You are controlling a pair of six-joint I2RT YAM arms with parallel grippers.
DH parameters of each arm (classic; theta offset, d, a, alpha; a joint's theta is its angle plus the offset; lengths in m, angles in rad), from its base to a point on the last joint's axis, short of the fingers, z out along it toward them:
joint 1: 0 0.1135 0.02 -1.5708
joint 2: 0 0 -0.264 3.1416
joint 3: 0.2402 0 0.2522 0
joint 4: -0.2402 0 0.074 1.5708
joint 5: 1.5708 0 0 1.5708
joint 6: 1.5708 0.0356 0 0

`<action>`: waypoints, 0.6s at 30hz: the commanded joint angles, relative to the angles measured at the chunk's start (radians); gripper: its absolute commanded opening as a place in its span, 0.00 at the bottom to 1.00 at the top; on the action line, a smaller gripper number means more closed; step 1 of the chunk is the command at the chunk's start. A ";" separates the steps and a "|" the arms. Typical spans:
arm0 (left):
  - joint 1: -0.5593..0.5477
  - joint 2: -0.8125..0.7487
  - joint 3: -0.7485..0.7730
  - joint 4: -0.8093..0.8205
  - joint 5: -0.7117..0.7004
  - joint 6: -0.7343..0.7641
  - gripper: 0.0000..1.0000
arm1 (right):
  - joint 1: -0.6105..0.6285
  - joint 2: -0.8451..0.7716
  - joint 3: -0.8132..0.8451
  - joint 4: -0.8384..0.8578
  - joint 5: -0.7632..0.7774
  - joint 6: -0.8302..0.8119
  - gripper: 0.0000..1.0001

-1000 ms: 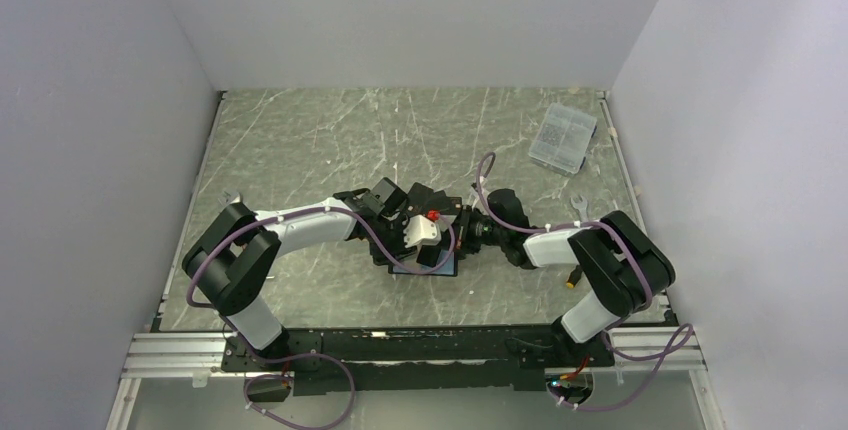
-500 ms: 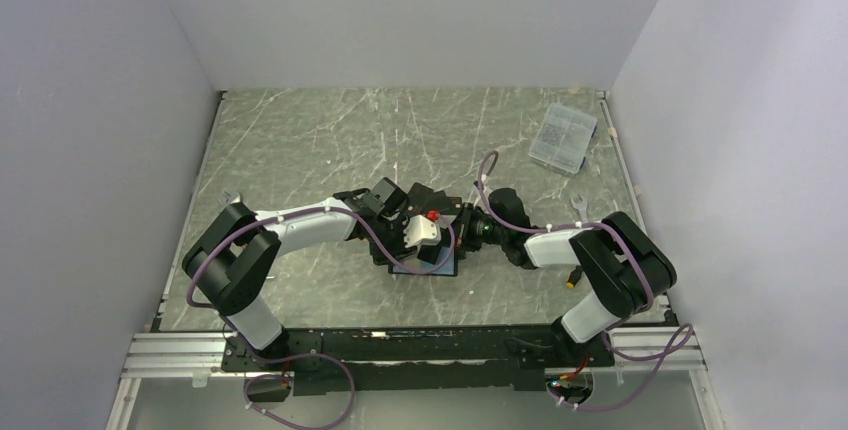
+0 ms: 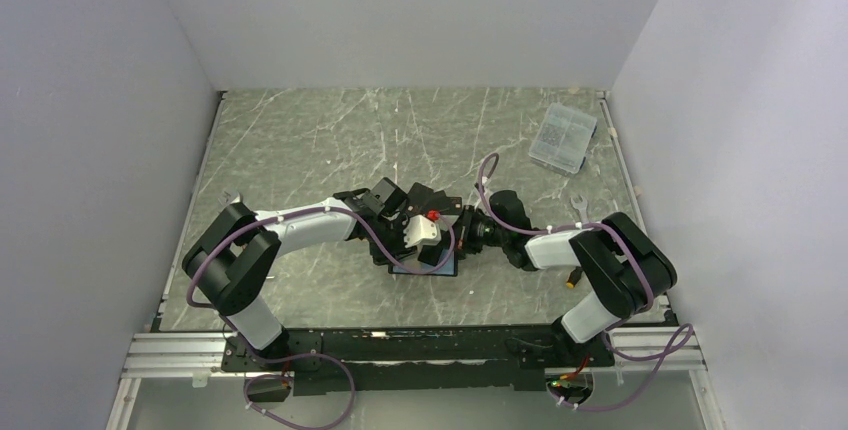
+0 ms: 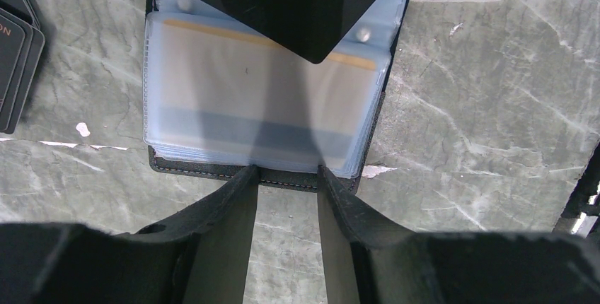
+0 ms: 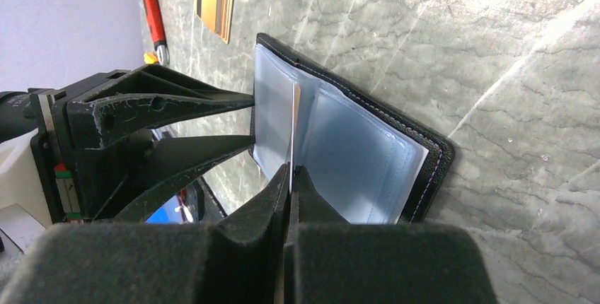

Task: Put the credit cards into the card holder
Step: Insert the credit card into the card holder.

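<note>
Right gripper clamps a thin pale sheet in the open black leather card holder. Left gripper gapes at its 9 o'clock edge

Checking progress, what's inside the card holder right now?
Translucent sleeves fill the card holder; the right gripper pinches a thin sheet among them. Their contents cannot be made out.

Smooth grey-green marble-look table with pale veins. The card holder has a stitched black leathery cover and frosted bluish plastic sleeves. The left tool is matt black, grainy plastic.
</note>
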 commanded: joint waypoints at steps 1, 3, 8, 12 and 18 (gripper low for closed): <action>-0.003 -0.005 -0.024 -0.034 -0.018 0.014 0.41 | -0.004 -0.024 -0.012 0.035 0.010 -0.025 0.00; -0.002 -0.005 -0.022 -0.035 -0.017 0.015 0.41 | -0.004 -0.023 -0.015 0.040 0.008 -0.022 0.00; -0.003 -0.004 -0.017 -0.039 -0.013 0.013 0.41 | -0.004 -0.014 -0.017 0.056 0.003 -0.014 0.00; -0.004 -0.006 -0.018 -0.038 -0.016 0.015 0.41 | -0.004 -0.016 -0.017 0.050 -0.002 -0.018 0.00; -0.002 -0.007 -0.018 -0.040 -0.014 0.013 0.40 | -0.004 -0.035 -0.014 0.030 0.003 -0.027 0.00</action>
